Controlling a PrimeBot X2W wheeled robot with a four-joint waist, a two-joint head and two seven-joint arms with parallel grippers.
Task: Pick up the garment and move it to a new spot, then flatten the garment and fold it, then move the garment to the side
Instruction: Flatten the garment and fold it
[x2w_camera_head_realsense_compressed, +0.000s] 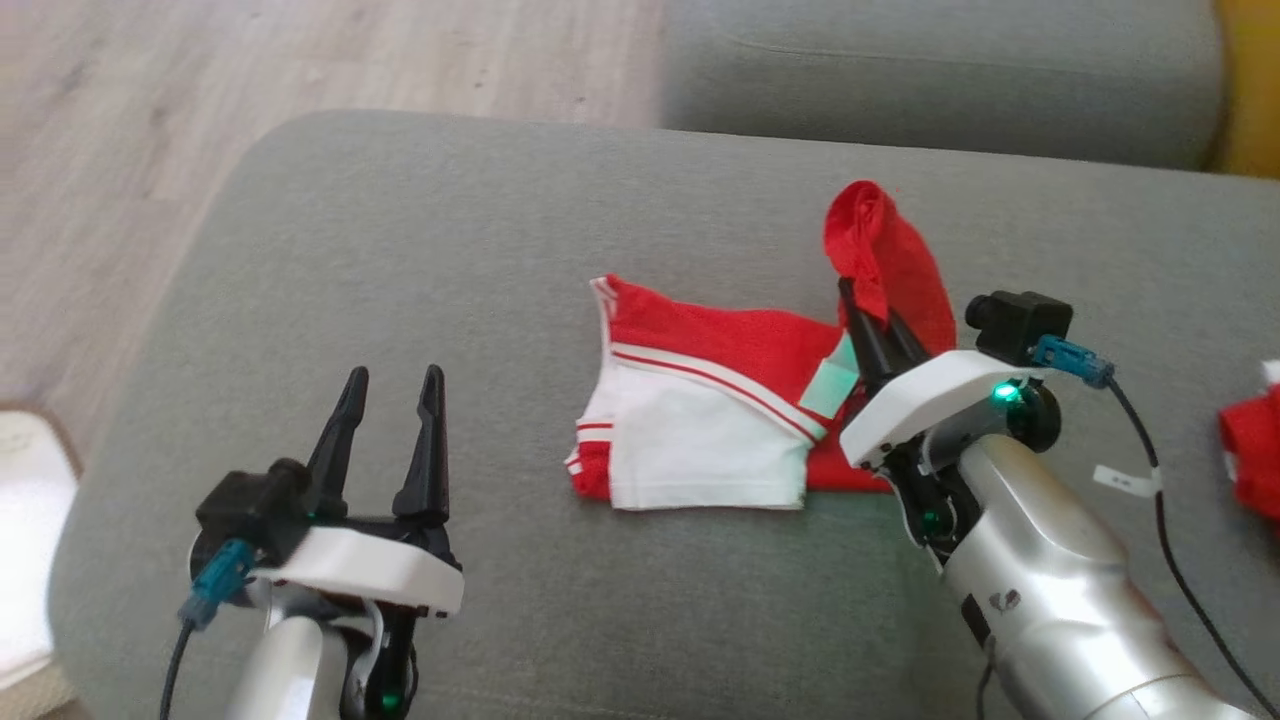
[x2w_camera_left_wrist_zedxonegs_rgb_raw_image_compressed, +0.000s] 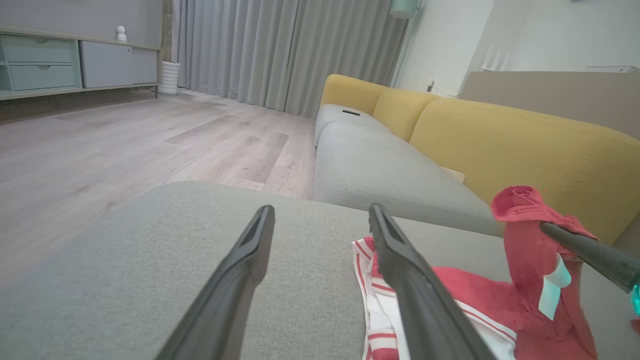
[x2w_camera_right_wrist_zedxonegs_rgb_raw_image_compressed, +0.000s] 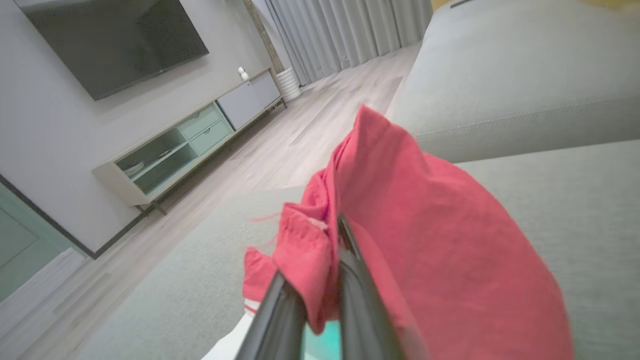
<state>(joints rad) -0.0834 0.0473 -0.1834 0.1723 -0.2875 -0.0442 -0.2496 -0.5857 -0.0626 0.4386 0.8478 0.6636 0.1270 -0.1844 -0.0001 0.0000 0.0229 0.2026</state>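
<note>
The red and white garment (x2w_camera_head_realsense_compressed: 700, 410) lies partly folded on the grey sofa seat (x2w_camera_head_realsense_compressed: 400, 250). Its right red part is lifted into a peak (x2w_camera_head_realsense_compressed: 880, 250). My right gripper (x2w_camera_head_realsense_compressed: 868, 312) is shut on that raised red cloth; in the right wrist view the fabric (x2w_camera_right_wrist_zedxonegs_rgb_raw_image_compressed: 400, 220) bunches between my fingers (x2w_camera_right_wrist_zedxonegs_rgb_raw_image_compressed: 280, 310). My left gripper (x2w_camera_head_realsense_compressed: 390, 385) stands open above the seat, left of the garment and apart from it. From the left wrist, the garment (x2w_camera_left_wrist_zedxonegs_rgb_raw_image_compressed: 450, 295) lies just right of my open fingers (x2w_camera_left_wrist_zedxonegs_rgb_raw_image_compressed: 400, 270), with the lifted part (x2w_camera_left_wrist_zedxonegs_rgb_raw_image_compressed: 525, 225) further right.
Another red piece of cloth (x2w_camera_head_realsense_compressed: 1250, 450) lies at the seat's right edge. A second grey cushion (x2w_camera_head_realsense_compressed: 940, 70) sits behind, with yellow backrests (x2w_camera_left_wrist_zedxonegs_rgb_raw_image_compressed: 500, 145). Wooden floor (x2w_camera_head_realsense_compressed: 100, 150) lies beyond the seat's left edge. A cable (x2w_camera_head_realsense_compressed: 1160, 520) hangs off my right wrist.
</note>
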